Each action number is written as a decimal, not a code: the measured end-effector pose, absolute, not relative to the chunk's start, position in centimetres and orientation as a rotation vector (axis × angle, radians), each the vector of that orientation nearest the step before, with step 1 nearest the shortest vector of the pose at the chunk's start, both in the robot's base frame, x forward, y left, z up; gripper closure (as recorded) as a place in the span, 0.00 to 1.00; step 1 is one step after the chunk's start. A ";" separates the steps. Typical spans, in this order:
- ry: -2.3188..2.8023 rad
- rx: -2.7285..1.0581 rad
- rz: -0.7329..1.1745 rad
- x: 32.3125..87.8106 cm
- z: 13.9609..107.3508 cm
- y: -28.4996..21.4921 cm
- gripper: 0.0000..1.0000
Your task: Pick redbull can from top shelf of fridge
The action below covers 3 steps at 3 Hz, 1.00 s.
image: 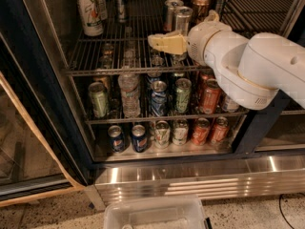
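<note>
The fridge stands with its door open, and its wire racks hold drinks. The top shelf is a chrome wire rack. A tall slim can, which looks like the redbull can, stands at the back of this shelf, right of the white-green 7up can. My gripper is cream-coloured and points left, low over the top shelf. It is right of the slim can and nearer the front, apart from it, just in front of two silver cans. It holds nothing that I can see.
A bronze can stands behind my arm. The middle shelf holds a water bottle and several cans, and the bottom shelf a row of cans. A ribbed steel base and a clear bin lie below. The glass door is at the left.
</note>
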<state>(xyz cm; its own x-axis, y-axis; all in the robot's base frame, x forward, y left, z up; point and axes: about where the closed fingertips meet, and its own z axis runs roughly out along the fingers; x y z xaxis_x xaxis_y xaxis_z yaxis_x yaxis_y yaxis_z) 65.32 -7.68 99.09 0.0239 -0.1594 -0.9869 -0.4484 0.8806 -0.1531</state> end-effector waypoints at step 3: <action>1.565 -0.457 0.241 67.9 97.6 -7.7 0.19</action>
<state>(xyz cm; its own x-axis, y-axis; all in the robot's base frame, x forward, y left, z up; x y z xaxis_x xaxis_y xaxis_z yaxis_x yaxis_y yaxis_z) 67.90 -7.74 97.60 0.0056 -0.1377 -0.9905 -0.4297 0.8940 -0.1267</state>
